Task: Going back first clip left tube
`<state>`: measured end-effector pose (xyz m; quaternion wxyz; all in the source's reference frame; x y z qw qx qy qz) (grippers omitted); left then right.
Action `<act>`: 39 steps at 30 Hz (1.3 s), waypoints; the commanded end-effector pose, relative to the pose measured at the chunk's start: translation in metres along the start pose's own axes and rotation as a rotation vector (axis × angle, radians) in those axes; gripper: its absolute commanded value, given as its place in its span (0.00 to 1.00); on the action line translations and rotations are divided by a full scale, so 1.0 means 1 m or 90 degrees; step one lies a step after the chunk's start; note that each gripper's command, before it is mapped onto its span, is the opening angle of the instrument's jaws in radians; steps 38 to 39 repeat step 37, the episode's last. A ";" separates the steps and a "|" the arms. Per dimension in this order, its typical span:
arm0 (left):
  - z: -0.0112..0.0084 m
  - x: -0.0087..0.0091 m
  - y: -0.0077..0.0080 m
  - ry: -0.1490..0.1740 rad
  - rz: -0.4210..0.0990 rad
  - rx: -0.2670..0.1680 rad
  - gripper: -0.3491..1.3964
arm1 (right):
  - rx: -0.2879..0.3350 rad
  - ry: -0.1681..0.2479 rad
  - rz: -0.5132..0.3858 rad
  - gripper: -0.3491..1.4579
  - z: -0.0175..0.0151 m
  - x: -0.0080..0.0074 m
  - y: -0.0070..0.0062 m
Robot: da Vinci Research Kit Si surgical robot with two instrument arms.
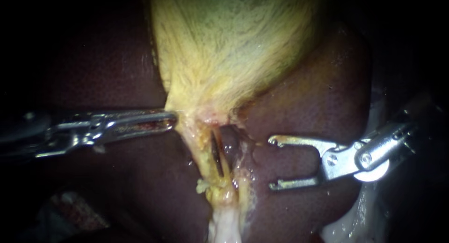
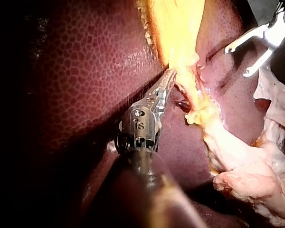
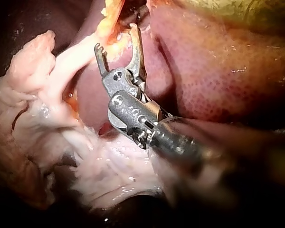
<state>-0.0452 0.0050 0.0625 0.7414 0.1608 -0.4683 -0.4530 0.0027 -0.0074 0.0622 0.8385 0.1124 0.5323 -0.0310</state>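
Your left instrument pinches the gallbladder taut, baring the clip; your right instrument gapes wide, its jaws empty.

The left instrument is silver, with a slim slotted pincer and a dark shaft behind it. The right instrument has a silver hook-tipped pincer with a round screw at its hinge.

No readable text, labels, brands, numbers or signs in any view, except a small engraved marking on the left instrument.

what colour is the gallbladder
Pale yellow gallbladder, finely streaked, greenish at top; endoscope view shows it best.
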 end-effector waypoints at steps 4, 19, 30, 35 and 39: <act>0.0016 0.0004 -0.0003 0.002 0.003 0.006 0.00 | 0.001 0.002 -0.003 0.52 0.0000 0.0001 0.0000; 0.0037 0.0010 -0.0011 0.003 0.006 0.014 0.00 | 0.007 0.010 -0.012 0.52 -0.0009 0.0007 0.0001; 0.0040 0.0012 -0.0012 0.004 0.007 0.016 0.00 | 0.007 0.010 -0.015 0.52 -0.0011 0.0007 0.0002; 0.0040 0.0012 -0.0012 0.004 0.008 0.016 0.00 | 0.009 0.011 -0.015 0.52 -0.0011 0.0007 0.0002; 0.0041 0.0012 -0.0011 0.004 0.008 0.016 0.00 | 0.011 0.012 -0.015 0.52 -0.0011 0.0008 0.0002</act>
